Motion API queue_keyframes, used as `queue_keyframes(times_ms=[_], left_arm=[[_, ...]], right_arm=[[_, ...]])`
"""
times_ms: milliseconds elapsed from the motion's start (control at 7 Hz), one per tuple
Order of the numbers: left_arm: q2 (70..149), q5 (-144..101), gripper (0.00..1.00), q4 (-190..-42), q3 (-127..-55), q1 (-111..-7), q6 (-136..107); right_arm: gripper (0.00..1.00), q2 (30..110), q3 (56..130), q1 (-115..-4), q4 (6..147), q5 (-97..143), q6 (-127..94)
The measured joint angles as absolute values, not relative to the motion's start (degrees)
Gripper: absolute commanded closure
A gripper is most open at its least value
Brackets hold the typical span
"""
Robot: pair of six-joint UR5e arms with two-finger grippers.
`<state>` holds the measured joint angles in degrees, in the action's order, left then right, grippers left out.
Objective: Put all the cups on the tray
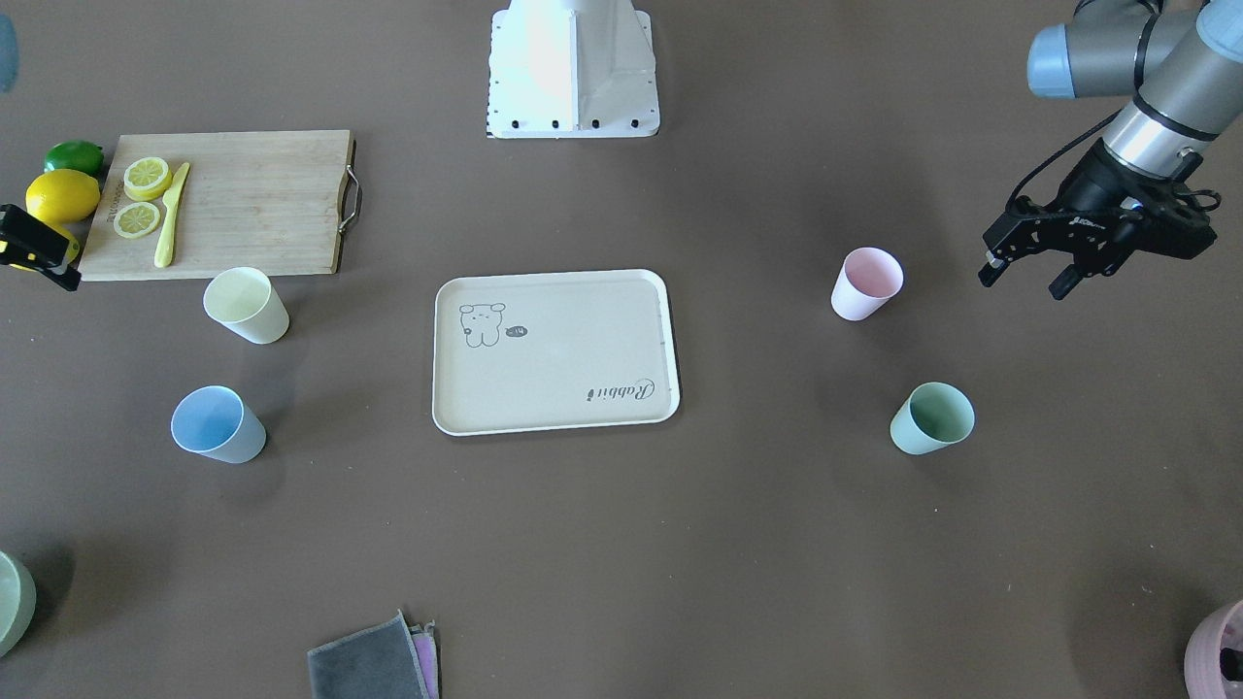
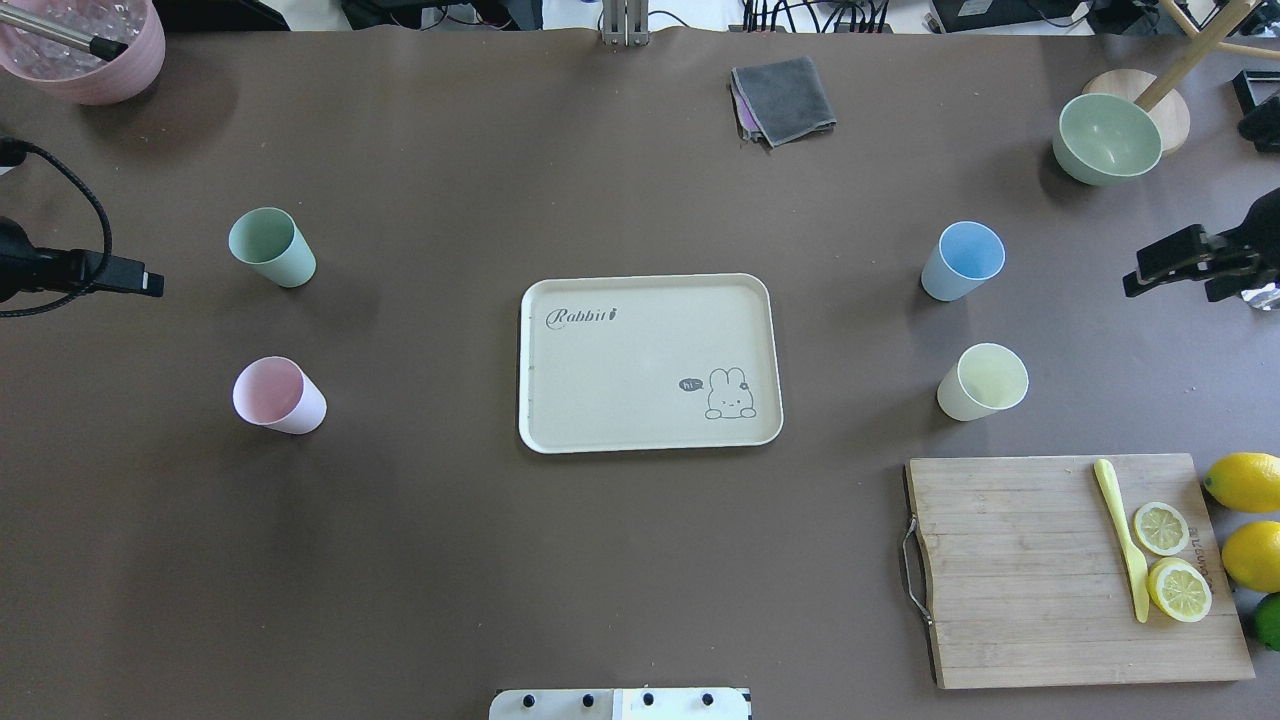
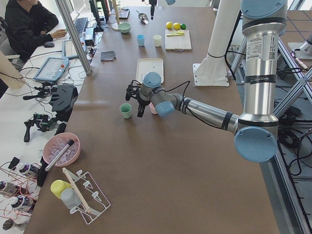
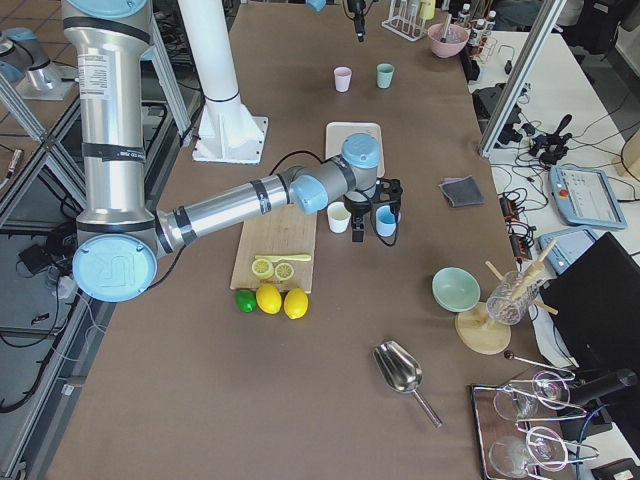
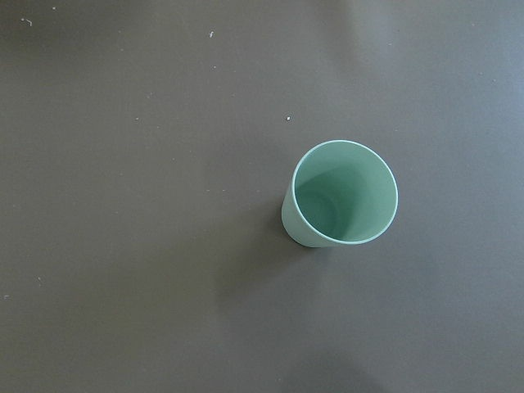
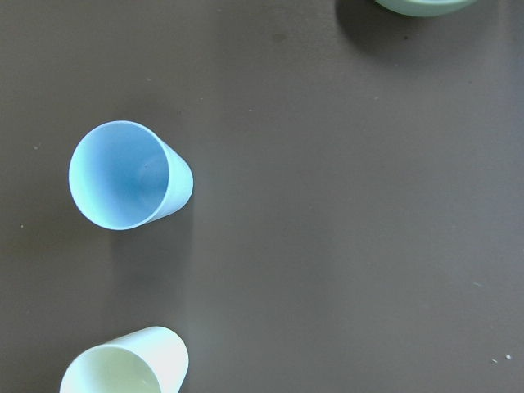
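Jaws spread, the left gripper (image 1: 1026, 277) is hovering near the mint green cup (image 5: 340, 195). The right gripper (image 2: 1190, 275), likewise spread, is hanging by the light blue cup (image 2: 962, 260). Both cups are standing off the tray (image 2: 640, 380), so each gripper should probably be lowering squarely, straddling one wall and squeezing gently.

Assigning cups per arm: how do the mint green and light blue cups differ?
Colour: the mint green cup is green, the light blue cup blue.
Side: the mint green cup stands on the robot's left of the tray, the light blue cup on its right.
Neighbour: the pink cup is nearest the mint green cup, the pale yellow cup nearest the light blue cup.
Shared: both upright, empty, on the table, off the tray.
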<state>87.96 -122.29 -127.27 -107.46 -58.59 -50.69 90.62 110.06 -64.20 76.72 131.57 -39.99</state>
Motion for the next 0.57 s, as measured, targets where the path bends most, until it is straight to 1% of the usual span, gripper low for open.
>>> queue_keyframes(times_ms=[429, 571], left_arm=[[87.87, -122.09, 0.02, -127.26, -107.93, -58.54, -51.21], [87.83, -122.10, 0.02, -127.26, -107.98, -58.54, -51.23]], right_arm=[[0.02, 90.12, 108.79, -55.46, 73.01, 126.67, -43.41], [0.04, 89.28, 107.94, -53.60, 72.91, 125.74, -43.80]])
